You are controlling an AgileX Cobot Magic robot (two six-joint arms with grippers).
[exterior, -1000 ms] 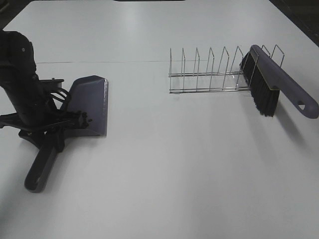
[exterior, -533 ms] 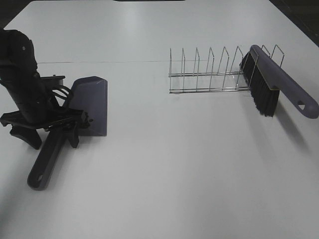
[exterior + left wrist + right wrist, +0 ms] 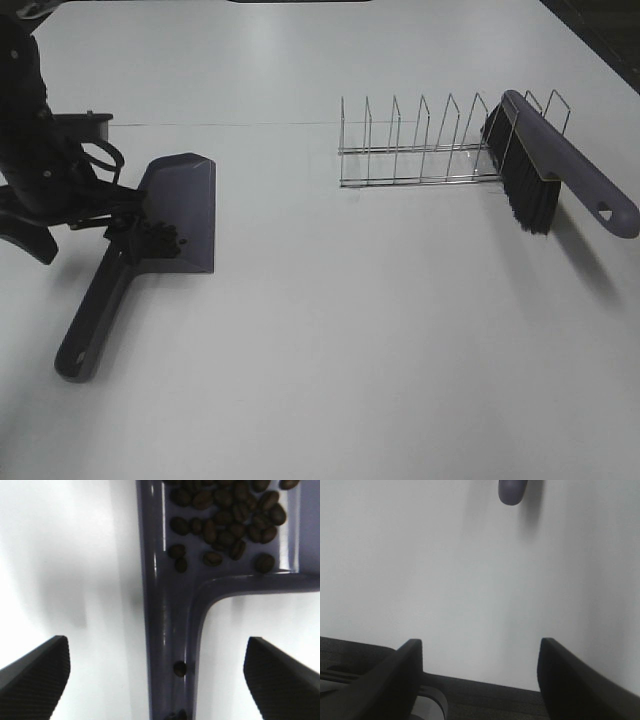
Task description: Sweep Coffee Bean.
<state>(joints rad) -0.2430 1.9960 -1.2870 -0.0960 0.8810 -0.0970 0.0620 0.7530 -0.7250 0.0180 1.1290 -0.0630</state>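
Beans: the coffee beans [image 3: 225, 522] sit heaped in the pan of the dustpan [image 3: 180, 215], packed toward the corner where the pan meets its handle; one or two lie farther down the handle itself.
Dustpan: flat on the tabletop [image 3: 350, 330] at the left side, mouth pointing away from the camera, long handle [image 3: 95, 315] running toward the near edge.
Left tool: the left tool [image 3: 155, 672] hangs right over the handle with its fingers [image 3: 35, 672] spread wide on either side, bare white tabletop showing between each finger and the handle. It grips nothing.
Left arm: in the high view the black arm [image 3: 40, 160] crowds the dustpan's left side and hides part of the pan's near corner.
Right tool: the right tool [image 3: 480, 680] is open, two dark fingers [image 3: 395, 680] apart with only tabletop between them, holding nothing; it does not show in the high view.
Brush: the brush [image 3: 555, 175] rests at the far right, black bristles down on the tabletop, head sitting in the slots at the end of the wire rack [image 3: 430, 145], its handle slanting toward the right edge. In the right wrist view a rounded purple tip [image 3: 511, 491] pokes in at the edge of the frame, well away from the fingers; which object it belongs to I can't say.
Rack: wire dividers upright, slots unfilled except for the brush at the right end, well apart from the dustpan.
Between them: open tabletop from dustpan to rack.
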